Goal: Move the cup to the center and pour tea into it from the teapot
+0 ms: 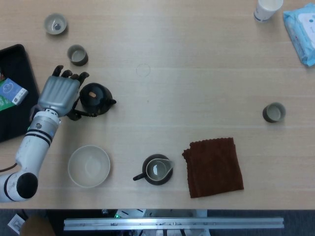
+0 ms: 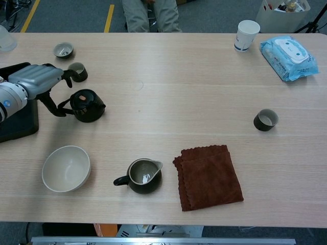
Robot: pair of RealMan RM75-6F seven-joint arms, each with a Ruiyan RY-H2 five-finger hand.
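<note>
A dark teapot (image 1: 94,97) (image 2: 87,105) stands on the left of the table, its spout pointing right. My left hand (image 1: 59,93) (image 2: 33,76) lies just left of it, with the thumb at the outside of the handle loop and the other fingers stretched out beside the lid. A small dark cup (image 1: 273,112) (image 2: 266,119) stands alone far to the right, upright. The right hand appears in neither view.
Two more small cups (image 1: 77,55) (image 1: 55,23) stand beyond the left hand. A black tray (image 1: 15,118) lies at the left edge. Nearer me are a pale bowl (image 1: 89,165), a dark pitcher (image 1: 157,169) and a brown cloth (image 1: 213,166). At far right stand a paper cup (image 1: 267,9) and wipes (image 1: 301,29).
</note>
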